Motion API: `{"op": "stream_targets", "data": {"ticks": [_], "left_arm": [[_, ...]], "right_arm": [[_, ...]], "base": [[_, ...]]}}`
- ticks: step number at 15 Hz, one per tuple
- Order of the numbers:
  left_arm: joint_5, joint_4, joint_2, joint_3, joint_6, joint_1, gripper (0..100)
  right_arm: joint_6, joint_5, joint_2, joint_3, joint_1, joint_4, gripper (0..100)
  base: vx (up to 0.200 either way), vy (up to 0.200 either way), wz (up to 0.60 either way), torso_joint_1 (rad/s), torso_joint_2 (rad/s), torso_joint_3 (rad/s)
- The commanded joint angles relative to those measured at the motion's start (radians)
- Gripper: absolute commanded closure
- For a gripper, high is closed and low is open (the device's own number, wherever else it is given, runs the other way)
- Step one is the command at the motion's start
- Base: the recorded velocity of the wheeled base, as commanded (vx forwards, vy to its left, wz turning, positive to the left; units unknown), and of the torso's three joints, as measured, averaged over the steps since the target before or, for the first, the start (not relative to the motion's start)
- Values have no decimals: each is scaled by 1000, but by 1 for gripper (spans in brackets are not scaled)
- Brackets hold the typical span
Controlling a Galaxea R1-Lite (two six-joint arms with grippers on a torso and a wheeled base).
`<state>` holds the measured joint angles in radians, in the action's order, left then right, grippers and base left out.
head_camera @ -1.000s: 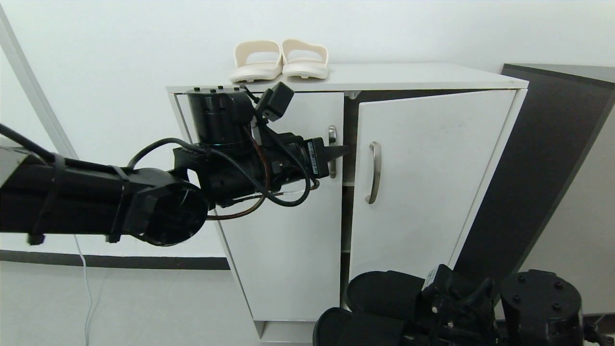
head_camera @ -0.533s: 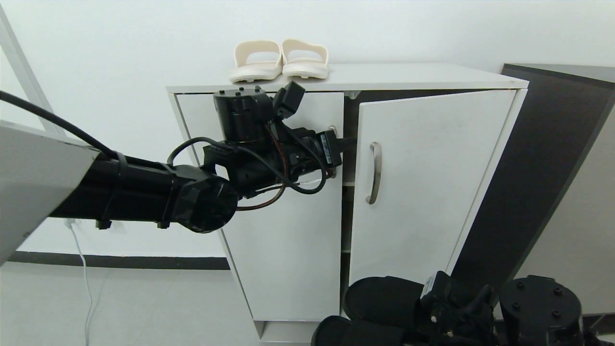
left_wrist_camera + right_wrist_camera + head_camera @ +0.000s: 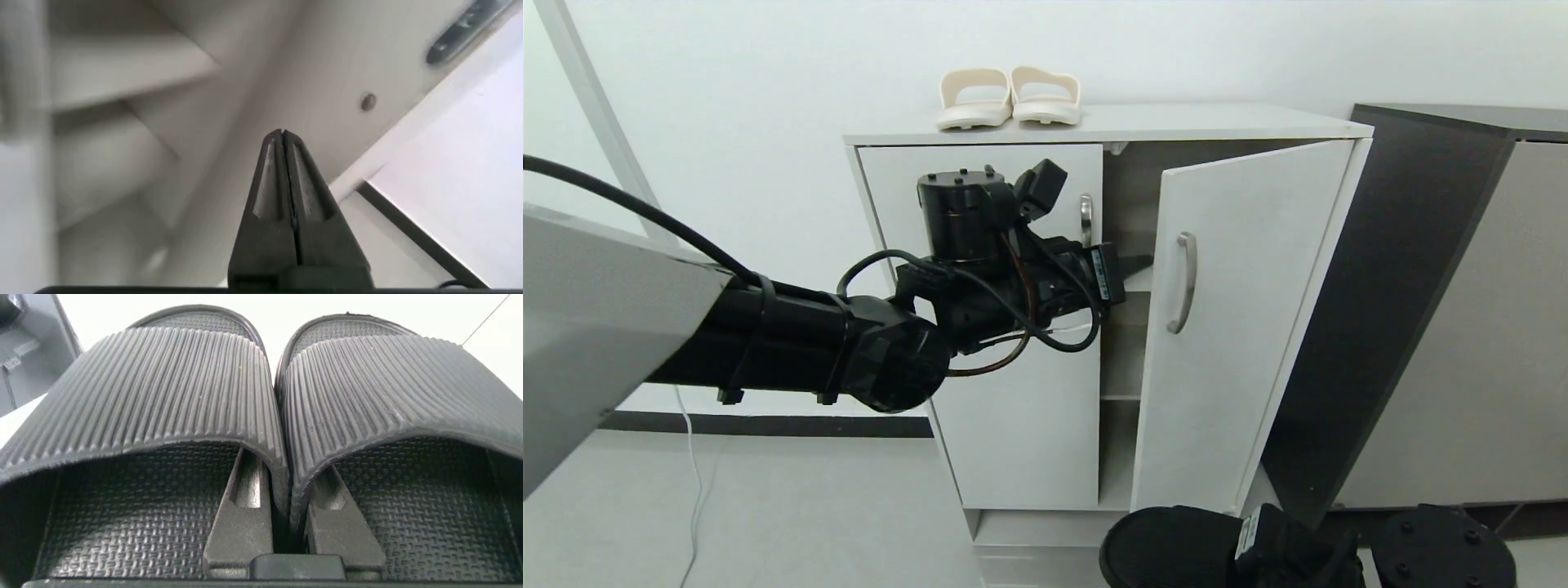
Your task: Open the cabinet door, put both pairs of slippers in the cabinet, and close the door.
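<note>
My left claw is clenched, its two fingers pressed flat together with nothing between them. Its tip sits in the gap between the two doors, pointing at the free edge of the right door. I cannot tell whether it touches that edge. The right door stands partly open, swung out toward me, with its handle just beyond the claw tip. The left door is shut, and its handle shows just above the left wrist. Through the gap I see a shelf inside the cabinet, and shelves also show ahead of the left wrist camera.

My right claw is low, in front of the cabinet's foot, grasping the black slippers. One finger goes into each slipper, and together they pinch the two inner strap walls where they meet. In the head view the pair hangs side by side at the right claw, below the open door and clear of the cabinet.

The cream slippers lie side by side on the cabinet top, above the left door and close to the wall. A dark cabinet stands just beside the white one on its right.
</note>
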<state>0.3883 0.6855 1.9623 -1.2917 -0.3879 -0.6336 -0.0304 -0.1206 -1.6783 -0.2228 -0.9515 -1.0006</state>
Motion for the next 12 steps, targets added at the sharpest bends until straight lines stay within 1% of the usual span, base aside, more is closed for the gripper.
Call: {"op": "stream_targets", "data": {"ticks": [1,3,4,5,6,7,8,9,10,11,12], "left_arm": [[-20,11,-20,20,1,-84,100],[-29,15,-23,18,0,-86,100],[-29,23,-23,25,0,-75,100],[-29,52,-23,45,-2,-61,100],[-31,68,-23,52,-2,-58,100],[-32,103,-25,75,0,-57,100],[-51,112,-56,106,0,-43,100],[-60,108,-91,144,3,-38,100],[-65,91,-160,195,6,-24,100],[-68,48,-230,221,14,-3,100],[-85,-27,-315,242,27,26,100]], "right_arm": [[-2,1,0,6,-10,-1,100],[0,1,0,6,-10,-3,100],[0,1,0,5,-10,-3,100],[0,3,0,5,-10,-3,100],[0,3,0,5,-10,-4,100],[0,7,0,2,-7,-4,100],[-6,10,-3,-17,7,-4,100],[-11,13,-18,-47,37,-4,100],[-16,44,-44,-89,80,-4,100],[-43,105,-74,-132,109,-4,100],[-86,187,-100,-182,117,-4,100]], "base": [[-200,0,0,7,2,2],[-200,0,0,0,2,2],[0,0,0,0,0,0],[0,0,0,0,0,0],[0,0,0,0,0,0],[0,0,0,0,0,0],[0,0,0,0,0,0],[0,0,0,0,0,0],[0,0,0,0,0,0],[0,0,0,0,0,0],[0,0,0,0,0,0]]}}
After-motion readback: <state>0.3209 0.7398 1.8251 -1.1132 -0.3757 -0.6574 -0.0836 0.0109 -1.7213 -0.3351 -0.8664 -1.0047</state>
